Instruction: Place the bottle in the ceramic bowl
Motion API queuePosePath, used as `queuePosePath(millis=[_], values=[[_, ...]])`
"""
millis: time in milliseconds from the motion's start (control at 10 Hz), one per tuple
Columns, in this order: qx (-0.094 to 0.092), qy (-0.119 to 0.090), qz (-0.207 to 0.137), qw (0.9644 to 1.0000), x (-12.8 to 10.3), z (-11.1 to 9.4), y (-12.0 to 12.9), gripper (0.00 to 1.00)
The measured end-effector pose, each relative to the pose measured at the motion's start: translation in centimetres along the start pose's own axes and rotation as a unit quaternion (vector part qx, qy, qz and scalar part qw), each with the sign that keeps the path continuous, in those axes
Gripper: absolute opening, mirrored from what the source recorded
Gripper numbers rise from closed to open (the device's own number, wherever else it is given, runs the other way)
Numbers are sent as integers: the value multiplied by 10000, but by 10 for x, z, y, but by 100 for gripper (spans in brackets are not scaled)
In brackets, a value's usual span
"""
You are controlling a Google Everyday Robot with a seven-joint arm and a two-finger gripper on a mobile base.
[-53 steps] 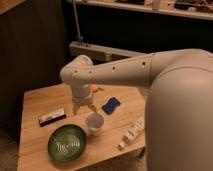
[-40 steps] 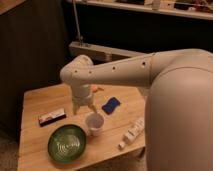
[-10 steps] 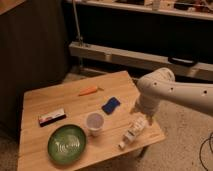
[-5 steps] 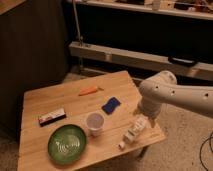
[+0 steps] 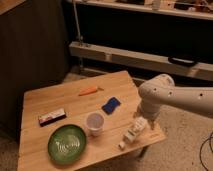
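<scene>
The bottle [image 5: 132,134] is slim and white and lies on its side near the wooden table's front right edge, cap towards the front. The ceramic bowl [image 5: 67,144] is wide, dark green with pale rings, and stands at the front left of the table, empty. My gripper [image 5: 143,121] comes down from the white arm at the right and hangs just over the bottle's far end.
A whitish translucent cup [image 5: 95,123] stands between bowl and bottle. A flat black-and-white box [image 5: 52,116] lies at the left, a blue object [image 5: 111,105] mid-table, a carrot [image 5: 89,91] at the back. The table [image 5: 45,97] edge is close to the bottle's right.
The arm has swung from over the table's middle to the right side. In the last second the gripper has lowered slightly towards the bottle's far end. The bottle has not moved.
</scene>
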Motion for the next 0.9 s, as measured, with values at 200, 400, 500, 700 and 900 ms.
queuePosePath(millis=[200,400,500,700,900], values=[[-52,149,-16,9999,-3,21,-7,65],[-184,364,-42,9992,-4,42,-13,65],[-285,493,-68,9984,-4,56,-17,65],[-532,553,-208,9968,0,70,-18,65],[-648,509,-305,9961,1,66,-17,65]])
